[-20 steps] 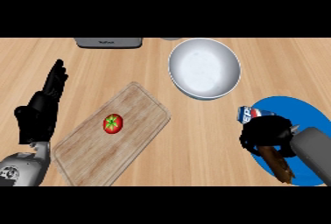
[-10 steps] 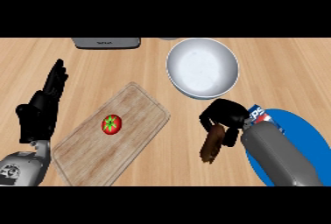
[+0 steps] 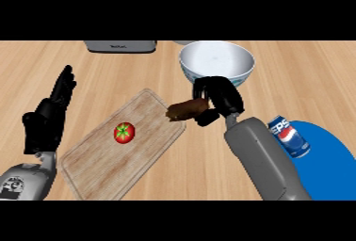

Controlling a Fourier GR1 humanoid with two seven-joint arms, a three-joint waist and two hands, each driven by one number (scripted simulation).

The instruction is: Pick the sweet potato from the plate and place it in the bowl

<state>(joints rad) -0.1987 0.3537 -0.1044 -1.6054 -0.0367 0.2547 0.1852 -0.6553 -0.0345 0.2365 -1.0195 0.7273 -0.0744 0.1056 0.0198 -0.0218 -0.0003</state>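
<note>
starting nearest to me, my left hand (image 3: 47, 117) rests at the left edge of the view with its fingers straight and up, holding nothing; it has no part in this job, so i keep it clear of the work. just beside it lies the wooden cutting board (image 3: 122, 143), set at a slant on the counter (image 3: 306, 70), with a tomato (image 3: 125, 132) on its middle. neither belongs to the task, and i judge the board only matters as something my load passes over.

to my right, the blue plate (image 3: 330, 164) sits at the lower right with a soda can (image 3: 288, 135) lying at its left rim. no sweet potato shows on it, so the pick looks done.

further out, my right hand (image 3: 219, 99) is curled round the sweet potato (image 3: 186, 110), fingers and thumb clamped on one end, while the other end sticks out to the left over the board's far corner. holding it by the end leaves the long body free to go in first, as i judge it.

beyond the hand stands the white bowl (image 3: 216, 61), its near rim just beside my fingers. i judge 1 step is left: bring the potato over the opening and open the hand. the risk is the long end catching the rim.

at the far edge sits a grey appliance (image 3: 120, 45), well apart.
</note>
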